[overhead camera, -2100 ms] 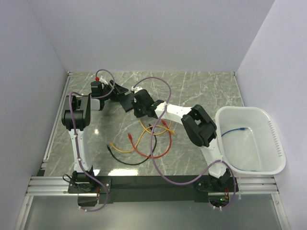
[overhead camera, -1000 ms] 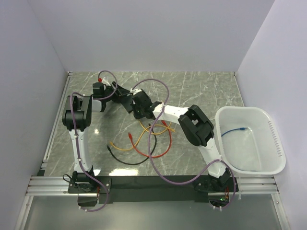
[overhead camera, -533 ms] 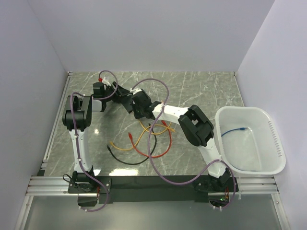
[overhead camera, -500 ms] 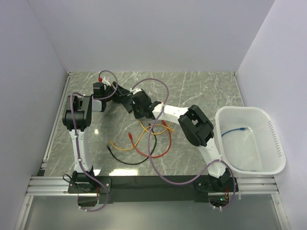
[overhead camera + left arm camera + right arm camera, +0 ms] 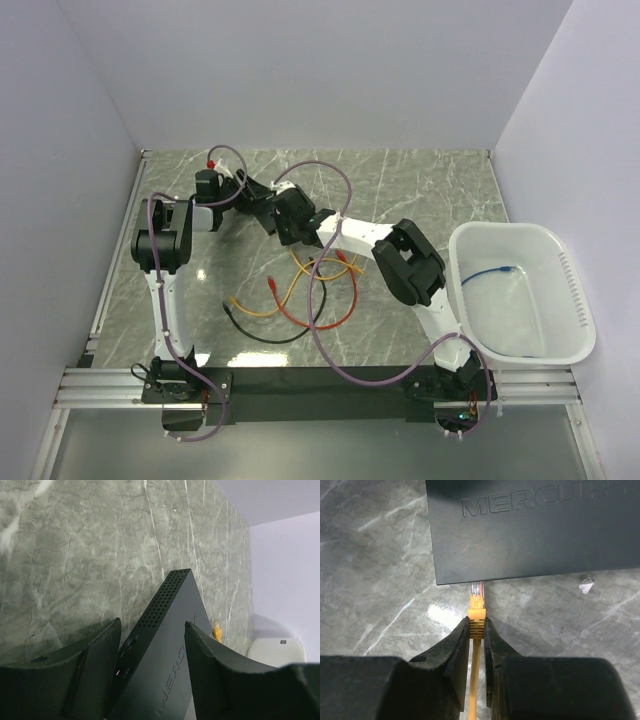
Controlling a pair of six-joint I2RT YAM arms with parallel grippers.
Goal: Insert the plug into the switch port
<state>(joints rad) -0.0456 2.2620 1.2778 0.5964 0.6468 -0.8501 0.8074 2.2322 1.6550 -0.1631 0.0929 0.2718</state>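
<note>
- Overhead: the switch [image 5: 257, 201] sits left of centre on the table [image 5: 430, 200], hemmed in from both sides.
- Left wrist: the left gripper [image 5: 152, 625] straddles the switch's sides, part open.
- Right wrist: the right gripper [image 5: 477, 630] pinches the orange plug [image 5: 477, 607], its nose meeting the switch's edge, aligned for insertion.

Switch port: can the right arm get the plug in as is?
Likely yes: the right gripper is shut on the orange plug, its clear tip at the edge of the switch, nothing between; the port is hidden. The left gripper is part open around the switch.
</note>
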